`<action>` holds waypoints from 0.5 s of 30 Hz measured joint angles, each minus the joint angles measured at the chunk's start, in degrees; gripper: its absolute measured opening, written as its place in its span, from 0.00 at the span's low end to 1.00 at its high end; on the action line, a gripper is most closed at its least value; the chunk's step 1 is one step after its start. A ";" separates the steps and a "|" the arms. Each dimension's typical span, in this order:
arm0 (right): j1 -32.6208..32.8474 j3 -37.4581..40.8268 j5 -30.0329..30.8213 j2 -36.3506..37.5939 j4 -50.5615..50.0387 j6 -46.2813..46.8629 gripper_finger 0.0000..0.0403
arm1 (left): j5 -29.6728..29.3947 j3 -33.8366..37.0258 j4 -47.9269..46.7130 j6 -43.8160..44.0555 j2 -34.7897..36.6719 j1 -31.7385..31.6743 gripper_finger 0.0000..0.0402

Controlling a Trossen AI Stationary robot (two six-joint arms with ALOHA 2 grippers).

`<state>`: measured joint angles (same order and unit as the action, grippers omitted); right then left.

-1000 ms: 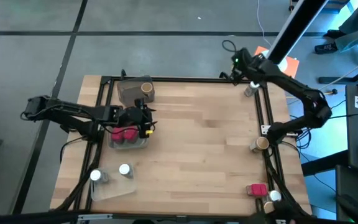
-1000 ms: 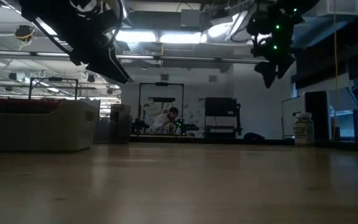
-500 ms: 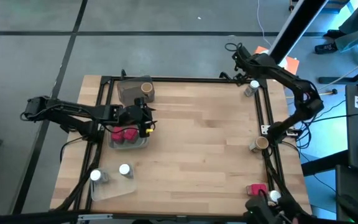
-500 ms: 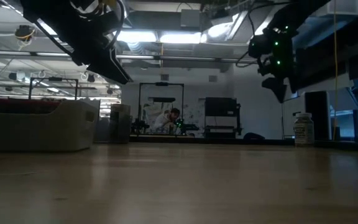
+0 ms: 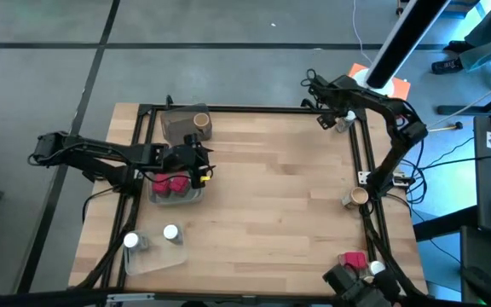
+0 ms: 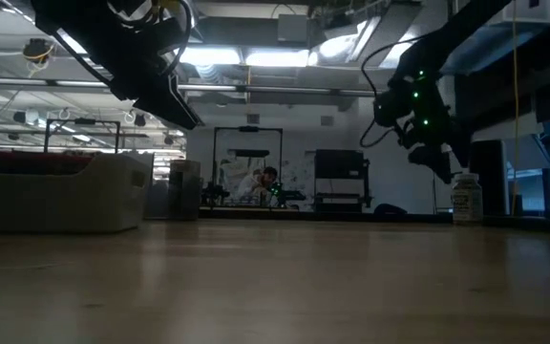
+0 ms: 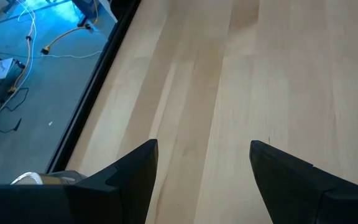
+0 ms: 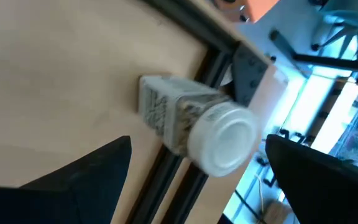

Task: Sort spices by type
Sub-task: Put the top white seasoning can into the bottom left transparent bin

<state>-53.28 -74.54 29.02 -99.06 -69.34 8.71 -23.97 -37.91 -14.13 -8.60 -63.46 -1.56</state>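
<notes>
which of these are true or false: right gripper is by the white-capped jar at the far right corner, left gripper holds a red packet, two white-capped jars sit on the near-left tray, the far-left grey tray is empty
1. The right gripper, open, hovers by the white-capped jar at the far right corner. True.
2. The left gripper holds a red packet. False: nothing sits between its open fingers.
3. Two white-capped jars sit on the near-left tray. True.
4. The far-left grey tray is empty. False: it holds a brown-topped jar.

Two pink-red boxy packets (image 5: 171,183) side by side in a clear tray at the table's left edge; a third (image 5: 352,258) by the near right corner. Tan-topped round jars: one (image 5: 201,120) far left, one (image 5: 358,197) right edge. White-capped clear jars: two (image 5: 170,232) near left, one (image 8: 194,123) upright at the far right corner, one (image 5: 377,269) beside the third packet.
</notes>
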 joint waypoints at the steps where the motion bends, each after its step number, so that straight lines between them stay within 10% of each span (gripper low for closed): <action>1: 0.00 0.00 -0.56 -0.38 -0.56 0.04 0.92 | 0.00 0.00 -0.01 0.00 0.00 0.00 0.60; 15: -0.01 0.02 -6.25 -1.14 -1.34 -0.19 0.92 | 0.00 0.02 -0.07 -0.17 0.00 0.00 0.60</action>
<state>-53.29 -74.52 22.77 -100.20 -70.68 8.52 -23.97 -37.89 -14.20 -8.78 -63.46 -1.56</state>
